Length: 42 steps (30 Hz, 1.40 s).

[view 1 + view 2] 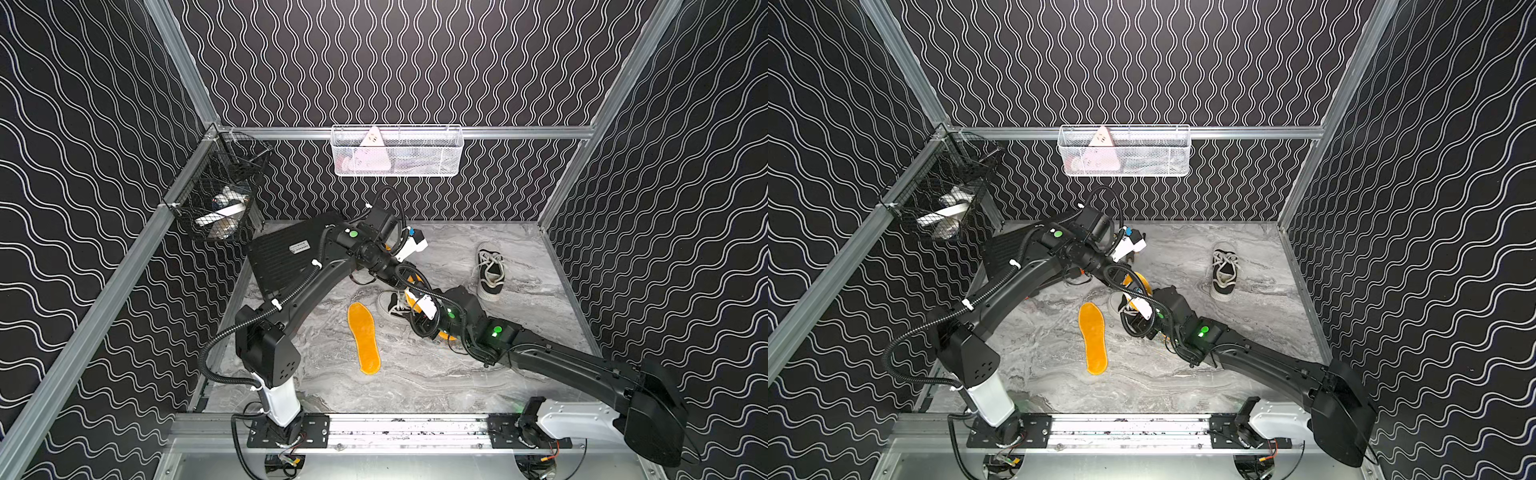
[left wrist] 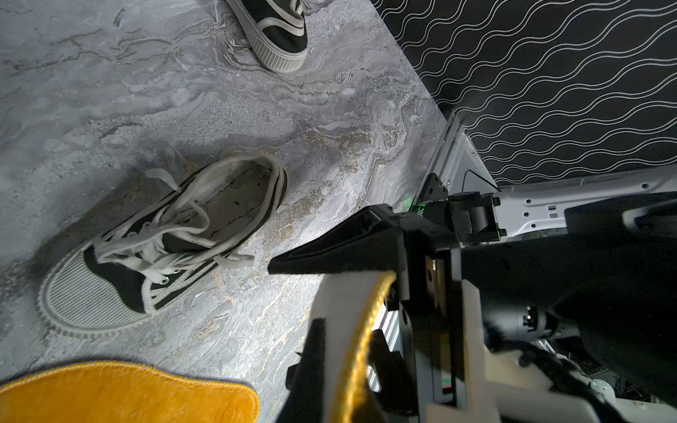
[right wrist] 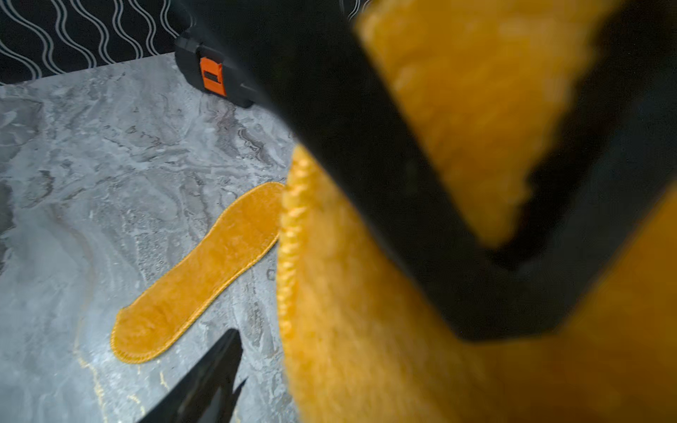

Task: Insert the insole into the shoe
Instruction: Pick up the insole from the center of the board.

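A black-and-white sneaker, the shoe, lies on the marble table with its opening up and laces loose; the arms half cover it in both top views. My left gripper is shut on an orange insole, held edge-on well above the table beside the shoe's heel. My right gripper is open around that insole, with one of its fingers clear of it. A second orange insole lies flat nearer the front.
A matching sneaker stands at the back right. A black case with an orange latch sits at the back left. A black wire basket and a white mesh basket hang on the walls.
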Each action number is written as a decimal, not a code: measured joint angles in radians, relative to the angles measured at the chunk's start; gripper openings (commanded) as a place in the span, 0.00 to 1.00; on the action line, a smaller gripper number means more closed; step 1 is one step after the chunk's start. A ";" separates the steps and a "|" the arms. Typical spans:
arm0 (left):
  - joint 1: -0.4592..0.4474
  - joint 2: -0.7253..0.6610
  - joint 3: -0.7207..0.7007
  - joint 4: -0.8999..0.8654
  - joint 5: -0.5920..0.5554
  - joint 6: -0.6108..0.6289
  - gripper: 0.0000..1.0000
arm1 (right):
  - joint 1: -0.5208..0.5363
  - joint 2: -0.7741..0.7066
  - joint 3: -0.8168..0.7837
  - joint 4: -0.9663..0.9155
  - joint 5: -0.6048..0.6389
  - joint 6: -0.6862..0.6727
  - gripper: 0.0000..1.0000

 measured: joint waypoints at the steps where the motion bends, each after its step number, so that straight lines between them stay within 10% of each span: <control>1: 0.001 -0.002 -0.002 0.000 0.002 -0.002 0.01 | 0.002 -0.002 -0.006 0.014 0.018 -0.005 0.73; 30: 0.029 -0.004 -0.043 0.056 -0.011 -0.058 0.07 | 0.013 -0.071 -0.068 0.164 0.138 -0.038 0.42; 42: 0.045 -0.043 -0.087 0.083 -0.031 -0.082 0.38 | 0.012 -0.035 -0.046 0.166 0.142 -0.023 0.36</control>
